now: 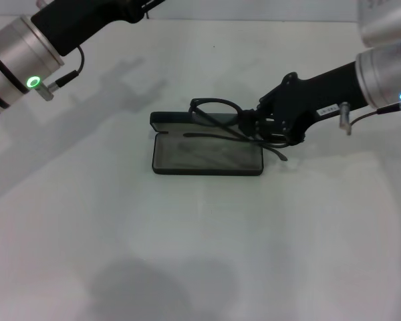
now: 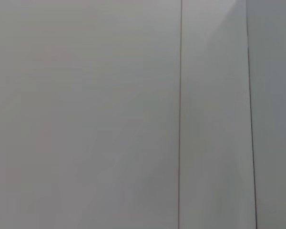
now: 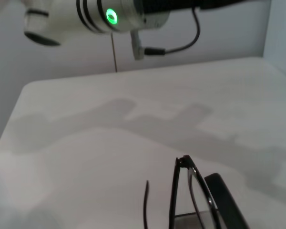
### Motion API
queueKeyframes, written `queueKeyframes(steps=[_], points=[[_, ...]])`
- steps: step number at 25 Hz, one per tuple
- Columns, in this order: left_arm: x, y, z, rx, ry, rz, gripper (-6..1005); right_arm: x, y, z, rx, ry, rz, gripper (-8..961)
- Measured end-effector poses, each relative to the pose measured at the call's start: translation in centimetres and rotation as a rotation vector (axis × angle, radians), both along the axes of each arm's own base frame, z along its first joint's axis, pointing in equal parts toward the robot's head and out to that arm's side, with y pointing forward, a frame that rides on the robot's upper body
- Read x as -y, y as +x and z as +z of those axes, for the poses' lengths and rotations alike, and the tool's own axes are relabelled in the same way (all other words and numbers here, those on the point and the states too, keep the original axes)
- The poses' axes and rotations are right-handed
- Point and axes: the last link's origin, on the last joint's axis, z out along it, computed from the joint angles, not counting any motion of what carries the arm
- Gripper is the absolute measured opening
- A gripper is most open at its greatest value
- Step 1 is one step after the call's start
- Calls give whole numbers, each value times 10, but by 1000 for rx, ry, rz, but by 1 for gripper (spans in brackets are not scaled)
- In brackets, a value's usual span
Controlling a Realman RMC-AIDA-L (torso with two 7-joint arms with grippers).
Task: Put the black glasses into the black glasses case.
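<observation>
White tabletop (image 1: 207, 254), plain wall behind. Black glasses case (image 1: 207, 157) lies open at frame centre, grey lining up. Right gripper (image 1: 250, 127), at the case's right end, is closed on the black glasses (image 1: 214, 107), held over the tray. Left arm parked upper left, fingers unseen. Placement step; next, lower and release.
</observation>
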Motion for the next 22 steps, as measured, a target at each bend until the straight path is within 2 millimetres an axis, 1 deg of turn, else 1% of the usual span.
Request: queueKeyframes(steps=[5, 8, 12, 19, 20, 21, 22], points=[[0, 0, -1, 1, -2, 4, 797, -4, -2, -15, 35, -22, -3, 116], [-2, -2, -1, -3, 1, 16, 797, -5, -1, -28, 92, 8, 25, 116], [-3, -3, -1, -8, 4, 29, 797, -7, -1, -37, 128, 43, 34, 116], [-6, -4, -1, -13, 3, 45, 797, -8, 1, -36, 121, 83, 39, 117], [-6, -4, -1, -13, 3, 47, 797, -6, -1, -25, 72, 76, 33, 117], [-6, -4, -1, -13, 3, 48, 797, -5, -1, -21, 59, 74, 31, 117], [-7, -4, -1, -14, 3, 47, 797, -5, -1, -12, 23, 67, 19, 117]])
